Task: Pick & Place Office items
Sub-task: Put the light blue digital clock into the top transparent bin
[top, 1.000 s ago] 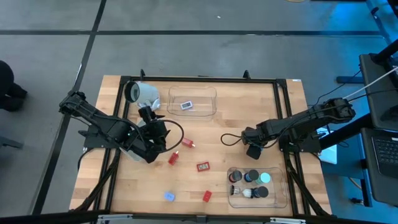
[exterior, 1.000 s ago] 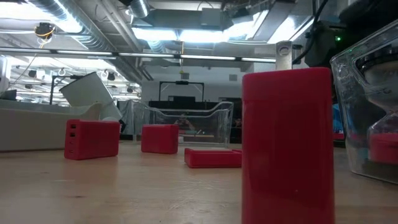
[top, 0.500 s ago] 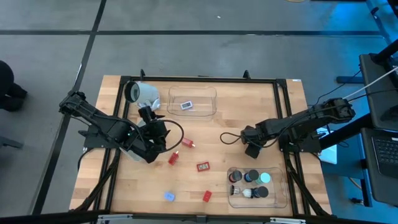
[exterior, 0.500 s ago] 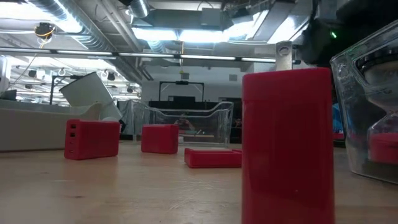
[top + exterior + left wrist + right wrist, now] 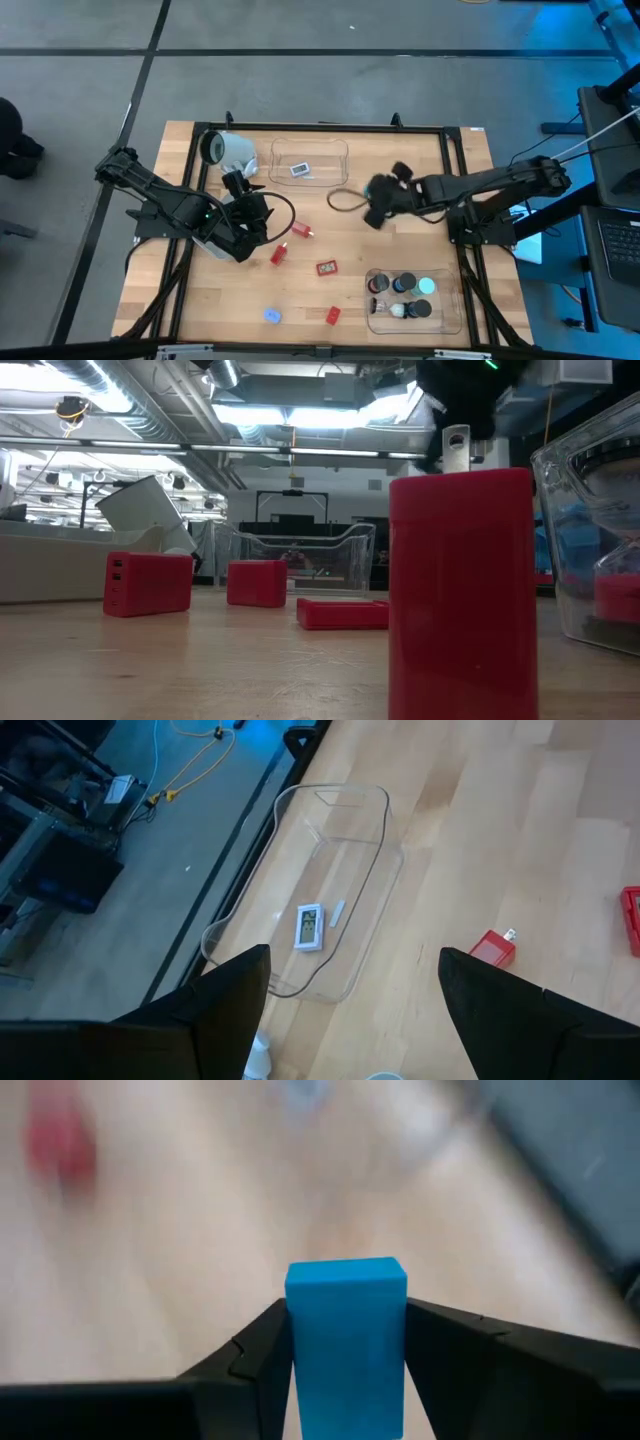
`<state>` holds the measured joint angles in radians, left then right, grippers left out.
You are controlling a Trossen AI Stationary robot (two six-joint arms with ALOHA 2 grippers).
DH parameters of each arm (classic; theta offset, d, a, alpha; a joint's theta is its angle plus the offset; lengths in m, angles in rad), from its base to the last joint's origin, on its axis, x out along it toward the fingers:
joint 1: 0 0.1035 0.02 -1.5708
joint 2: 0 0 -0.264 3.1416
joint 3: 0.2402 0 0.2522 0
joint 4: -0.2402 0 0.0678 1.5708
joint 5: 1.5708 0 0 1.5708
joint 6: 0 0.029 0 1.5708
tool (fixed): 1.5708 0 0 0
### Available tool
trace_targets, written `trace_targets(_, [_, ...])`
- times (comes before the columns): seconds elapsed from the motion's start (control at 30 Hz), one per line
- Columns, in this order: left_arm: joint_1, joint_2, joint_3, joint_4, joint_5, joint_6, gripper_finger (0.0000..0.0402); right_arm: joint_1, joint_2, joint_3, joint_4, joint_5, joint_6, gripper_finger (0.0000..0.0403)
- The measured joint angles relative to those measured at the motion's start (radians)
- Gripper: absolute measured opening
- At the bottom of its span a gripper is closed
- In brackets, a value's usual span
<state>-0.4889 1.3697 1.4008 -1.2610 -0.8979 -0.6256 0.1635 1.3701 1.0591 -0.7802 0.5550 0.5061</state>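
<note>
Now the right tool (image 5: 345, 1342) is clamped on a small bright-blue rectangular block (image 5: 346, 1342), its two dark fingers pressing the block's sides so that the block stands up between them; in the high view this tool (image 5: 378, 203) hangs over the middle of the wooden counter (image 5: 400, 150), just beside the near right corner of the clear rectangular plastic tray (image 5: 310, 165) at the far edge. The left tool (image 5: 355, 995) has its fingers spread wide with nothing between them, and it sits at the left side of the counter (image 5: 243, 222), pointed toward that same tray, where a small white rectangular piece with a blue face (image 5: 309, 927) lies. Compared with a second ago, the right arm has swung from a spot just above the second clear tray of round pucks (image 5: 412, 298) at the near right toward the counter's centre, and its fingers have closed; the left arm has not moved. Red blocks lie scattered on the boards: one small red block with prongs (image 5: 300, 231), a tilted one (image 5: 279, 254), a flat red rectangular one (image 5: 327, 268) and one near the front edge (image 5: 332, 315), with a small light-blue piece (image 5: 272, 315) nearby. The large white-grey cylinder (image 5: 228, 150) lies on its side at the far left.
</note>
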Motion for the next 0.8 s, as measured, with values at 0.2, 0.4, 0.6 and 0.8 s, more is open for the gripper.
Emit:
trace_targets(0.2, [0.0,0.0,0.0,0.0,-0.008,-0.008,0.0287,-0.081,0.032,0.011,0.49,0.034,-0.183,0.0163])
trace_targets(0.4, [0.0,0.0,0.0,0.0,-0.009,-0.017,0.0287,-0.179,0.221,0.007,0.862,0.064,-0.211,0.0163])
trace_targets(0.6, [0.0,0.0,0.0,0.001,-0.009,-0.025,0.0287,-0.257,0.416,0.007,1.124,-0.025,-0.2,0.0162])
trace_targets(0.8, [0.0,0.0,0.0,0.0,-0.01,-0.025,0.0287,-0.31,0.498,0.007,1.122,-0.144,-0.069,0.0162])
